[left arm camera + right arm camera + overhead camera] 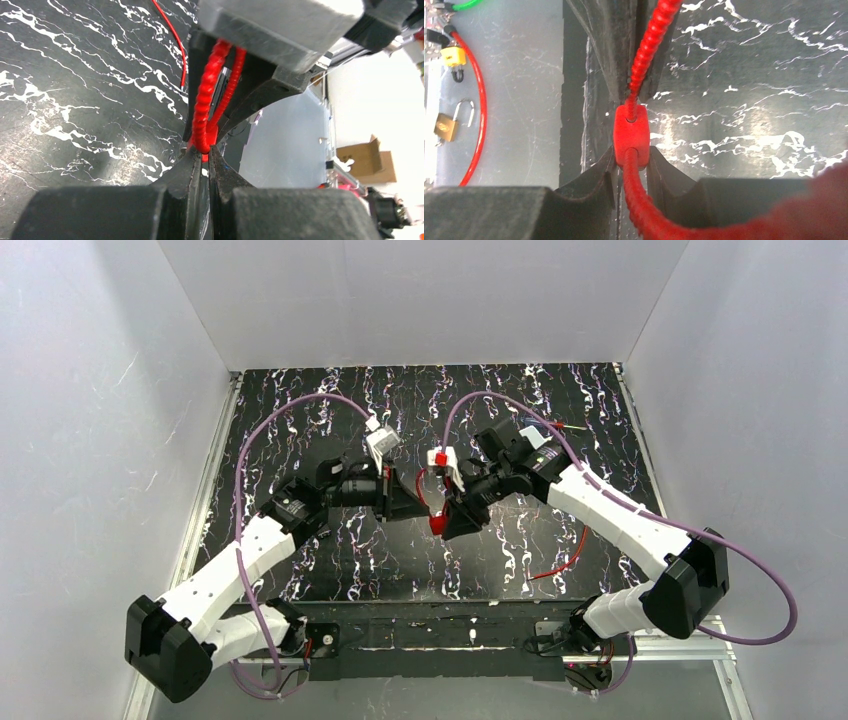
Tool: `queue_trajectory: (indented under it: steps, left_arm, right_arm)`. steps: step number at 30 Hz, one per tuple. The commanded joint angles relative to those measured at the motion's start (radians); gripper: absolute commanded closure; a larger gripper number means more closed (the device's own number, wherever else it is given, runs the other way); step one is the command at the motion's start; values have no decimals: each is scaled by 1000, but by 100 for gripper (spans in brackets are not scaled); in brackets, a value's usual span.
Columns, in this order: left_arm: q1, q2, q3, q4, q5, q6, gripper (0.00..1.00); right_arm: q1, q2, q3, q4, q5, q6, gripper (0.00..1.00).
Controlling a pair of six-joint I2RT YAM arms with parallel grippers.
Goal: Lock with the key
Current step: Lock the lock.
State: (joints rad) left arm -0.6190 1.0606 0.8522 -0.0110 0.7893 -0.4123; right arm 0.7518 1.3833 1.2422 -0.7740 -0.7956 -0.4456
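Overhead: left arm [225, 575] angled up from the lower left, elbow bent, black forearm level and pointing right toward frame centre. Right arm [610, 508] rising from the lower right, folded at a high elbow, wrist tipped down and left. White shells, black joints, a purple hose [300, 405] looping over each. Left claw [410, 500] and right claw [452, 518] tip to tip over the middle of the tabletop [300, 440], a black sheet veined with white like marble. Red cable lock [437, 525] held between the two claws.

Seen from the left wrist alone: matte black fingers [180, 180] pressed almost together, pinching the red ribbed cable [205, 100] where its loop comes down to them. Opposite, the other claw's curved black fingers across the loop. Thin red wire [175, 40] lying on the tabletop at upper centre.

Seen from the right wrist alone: fingers [594, 180] partly apart, clamped on both sides of a smooth, round-cornered red block [631, 132], the beaded cable entering its top and leaving its bottom. At the left of that frame, on a pale surface [524, 100]: a brass padlock [446, 125], a small yellow padlock [454, 56], a smooth red cable [478, 115] and a green wire [466, 5] at the top corner.
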Motion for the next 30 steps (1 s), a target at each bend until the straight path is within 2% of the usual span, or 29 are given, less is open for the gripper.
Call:
queue_trajectory:
  steps: [1, 4, 8, 11, 16, 20, 25, 30]
  left_arm:
    - [75, 20, 28, 6, 95, -78, 100]
    - [91, 9, 29, 62, 91, -115, 100]
    - [108, 1, 31, 86, 77, -164, 100]
    - [128, -8, 25, 121, 73, -210, 100]
    - [149, -16, 11, 173, 56, -289, 100]
    - [165, -17, -1, 196, 28, -333, 100]
    - [172, -8, -14, 239, 22, -382, 100]
    - [172, -6, -17, 265, 24, -413, 100]
  right_arm:
    - [-36, -56, 3, 231, -94, 64, 85]
    - [-84, -58, -21, 290, -132, 118, 67]
    - [-156, -70, -66, 429, -205, 252, 32]
    - [-184, -78, -96, 489, -227, 292, 18]
    - [-188, -91, -182, 659, -273, 438, 9]
    - [-187, -101, -216, 803, -302, 578, 6]
    - [-179, -86, -223, 936, -285, 708, 6]
    - [-147, -46, -222, 1021, -259, 758, 9]
